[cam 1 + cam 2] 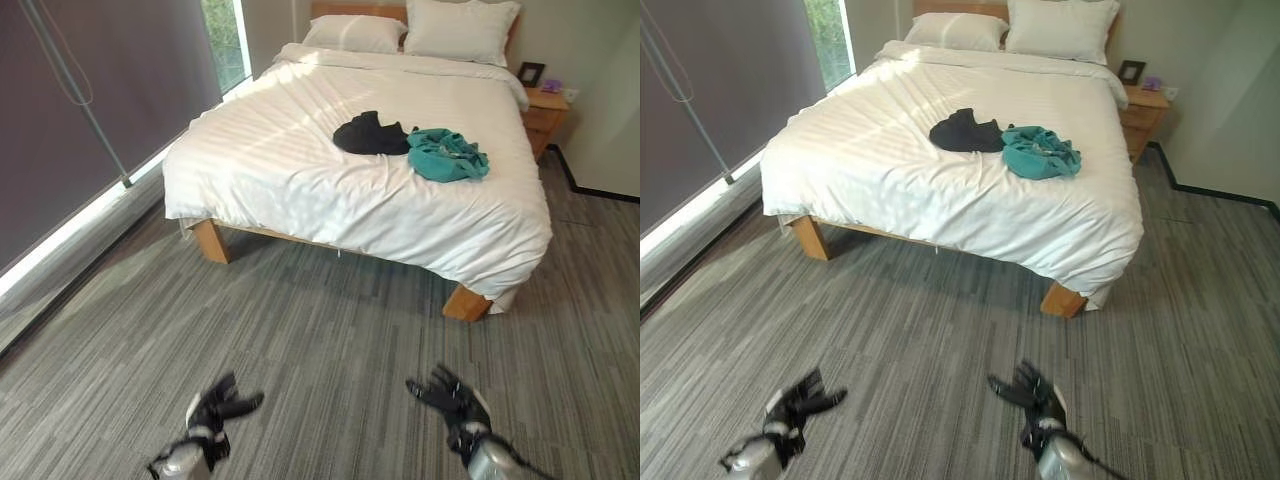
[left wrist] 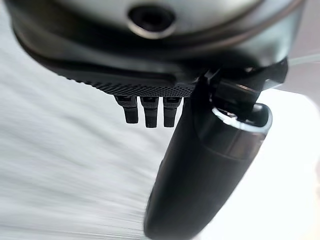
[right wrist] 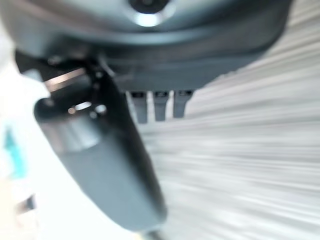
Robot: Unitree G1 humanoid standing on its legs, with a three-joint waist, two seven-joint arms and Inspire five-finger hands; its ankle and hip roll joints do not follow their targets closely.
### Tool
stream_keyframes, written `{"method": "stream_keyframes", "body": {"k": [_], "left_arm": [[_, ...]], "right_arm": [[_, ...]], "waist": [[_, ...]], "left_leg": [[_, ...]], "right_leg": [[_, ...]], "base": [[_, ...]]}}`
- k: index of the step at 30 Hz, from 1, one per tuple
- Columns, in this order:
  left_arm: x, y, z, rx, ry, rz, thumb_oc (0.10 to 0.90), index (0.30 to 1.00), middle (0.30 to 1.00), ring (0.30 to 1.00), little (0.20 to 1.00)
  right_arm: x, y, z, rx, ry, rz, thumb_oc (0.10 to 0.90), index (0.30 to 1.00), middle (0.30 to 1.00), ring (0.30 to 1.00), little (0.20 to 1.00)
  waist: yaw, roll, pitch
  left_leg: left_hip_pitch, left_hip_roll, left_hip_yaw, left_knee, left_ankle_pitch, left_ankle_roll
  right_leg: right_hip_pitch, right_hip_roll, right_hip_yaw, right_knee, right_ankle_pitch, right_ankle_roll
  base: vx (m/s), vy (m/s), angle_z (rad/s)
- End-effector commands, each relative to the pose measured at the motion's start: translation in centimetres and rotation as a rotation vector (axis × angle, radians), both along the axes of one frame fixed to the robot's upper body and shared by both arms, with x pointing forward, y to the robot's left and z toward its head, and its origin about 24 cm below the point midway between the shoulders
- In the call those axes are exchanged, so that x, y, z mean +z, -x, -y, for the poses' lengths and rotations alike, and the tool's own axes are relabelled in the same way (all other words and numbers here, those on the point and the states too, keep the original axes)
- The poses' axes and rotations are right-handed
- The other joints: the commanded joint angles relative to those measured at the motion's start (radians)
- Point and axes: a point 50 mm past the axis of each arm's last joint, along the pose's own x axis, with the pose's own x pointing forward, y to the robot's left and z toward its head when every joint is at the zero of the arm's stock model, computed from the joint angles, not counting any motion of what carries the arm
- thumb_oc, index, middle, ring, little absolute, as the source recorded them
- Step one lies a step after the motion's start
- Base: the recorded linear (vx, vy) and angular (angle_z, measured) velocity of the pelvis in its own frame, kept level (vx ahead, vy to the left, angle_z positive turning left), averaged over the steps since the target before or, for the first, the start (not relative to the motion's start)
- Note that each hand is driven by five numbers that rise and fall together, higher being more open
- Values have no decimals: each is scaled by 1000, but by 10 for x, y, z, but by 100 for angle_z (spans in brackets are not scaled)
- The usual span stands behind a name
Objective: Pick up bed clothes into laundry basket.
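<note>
The robot's left hand [image 1: 215,410] and right hand [image 1: 455,400] are hanging low over the carpet [image 1: 330,330], fingers loosely spread and empty, probably because the black garment [image 1: 370,133] and teal garment [image 1: 447,155] on the bed [image 1: 300,170] are sitting well out of reach.

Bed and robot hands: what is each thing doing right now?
Bed: made, white cover wrinkled.
Black clothes: crumpled on the bed.
Teal clothes: bunched up, touching the black clothes.
Pillows: lying at the head of the bed.
Left hand: open, empty, over the carpet.
Right hand: open, empty, over the carpet.
</note>
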Motion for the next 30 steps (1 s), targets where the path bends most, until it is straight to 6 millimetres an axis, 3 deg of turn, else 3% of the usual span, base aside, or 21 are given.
{"method": "stream_keyframes", "body": {"k": [1,4,5,6,8,10,11,15,17,19,21,22,23,24,26,27,30], "left_arm": [[66,-45,-12,21,-77,341,800,900,900,900,900],[101,-57,-4,-22,-133,484,800,900,900,900,900],[112,-60,-1,-17,-117,537,800,900,900,900,900],[112,-60,0,-7,-99,541,800,900,900,900,900],[110,-61,1,-9,-98,530,800,900,900,900,900],[111,-57,-3,7,-94,539,800,900,900,900,900],[110,-55,-6,11,-103,532,800,900,900,900,900],[115,-58,-11,13,-161,543,800,900,900,900,900],[120,-62,-9,5,-193,554,800,900,900,900,900],[122,-59,-8,3,-191,566,800,900,900,900,900],[116,-57,-7,10,-159,545,800,900,900,900,900],[116,-58,-6,14,-146,545,800,900,900,900,900],[120,-57,-6,27,-105,569,800,900,900,900,900],[119,-57,-5,34,-81,573,800,900,900,900,900],[123,-60,-3,37,-74,590,800,900,900,900,900],[122,-61,2,16,-50,596,800,900,900,900,900],[115,-54,3,-6,-39,583,800,900,900,900,900]], "right_arm": [[54,-32,8,27,118,267,800,900,900,900,900],[85,-45,1,81,198,392,800,900,900,900,900],[97,-50,-9,130,223,446,800,900,900,900,900],[98,-52,-15,150,218,454,800,900,900,900,900],[98,-54,-19,162,213,456,800,900,900,900,900],[103,-53,-23,190,208,474,800,900,900,900,900],[104,-51,-18,184,219,476,800,900,900,900,900],[101,-42,-3,108,245,458,800,900,900,900,900],[105,-40,4,80,276,469,800,900,900,900,900],[103,-37,6,80,279,462,800,900,900,900,900],[99,-36,10,69,269,443,800,900,900,900,900],[99,-38,9,69,255,443,800,900,900,900,900],[103,-41,5,77,223,465,800,900,900,900,900],[106,-44,-1,104,214,485,800,900,900,900,900],[114,-54,-4,127,224,502,800,900,900,900,900],[121,-62,-11,164,210,524,800,900,900,900,900],[133,-64,-19,233,229,576,800,900,900,900,900]], "waist": [[-9,-26,-32],[-4,-15,6],[-16,-7,51],[-23,-4,71],[-26,0,89],[-33,-3,98],[-54,-18,91],[-114,-20,69],[-130,-21,49],[-143,-12,8],[-139,-1,-25],[-138,-16,-22],[-120,-37,-7],[-93,-58,19],[-41,-80,62],[12,-83,82],[57,-52,58]], "left_leg": [[-74,19,-106,31,-15,-51],[-97,10,-96,84,-53,-24],[-88,-1,-93,109,-79,0],[-84,-1,-90,118,-86,7],[-79,2,-92,127,-93,6],[-44,15,-80,113,-116,-2],[5,19,-82,93,-136,-11],[154,118,-138,28,-169,-63],[198,154,-157,38,-157,-88],[213,212,-174,98,-53,-125],[180,264,-159,256,127,-152],[123,265,-143,363,204,-150],[49,251,-145,502,234,-130],[-16,214,-148,602,221,-106],[-152,165,-104,659,154,-86],[-281,133,-43,571,98,-92],[-301,46,0,242,85,-87]], "right_leg": [[-1,-81,40,41,-74,133],[-97,-99,50,243,-109,144],[-214,-100,59,468,-25,158],[-270,-85,73,564,10,156],[-323,-72,68,610,11,152],[-400,-94,-10,522,-12,148],[-426,-84,-43,411,-6,153],[-421,-30,-123,75,70,186],[-424,-37,-159,80,98,197],[-393,-31,-173,114,105,162],[-343,-6,-188,153,63,128],[-313,-18,-189,153,49,112],[-270,-18,-175,151,34,87],[-234,-16,-154,150,18,68],[-168,-23,-115,136,-1,59],[-91,-28,-95,114,-31,60],[-1,5,-56,92,-94,59]], "base": [[15,54,-17],[-10,100,-6],[6,161,-21],[16,117,-22],[100,42,-11],[332,-29,-16],[513,-137,-56],[595,-212,-20],[564,-270,30],[585,-292,48],[591,-305,24],[590,-359,-16],[520,-389,-48],[514,-363,-54],[498,-247,-73],[630,-126,-47],[689,-25,-78]]}}
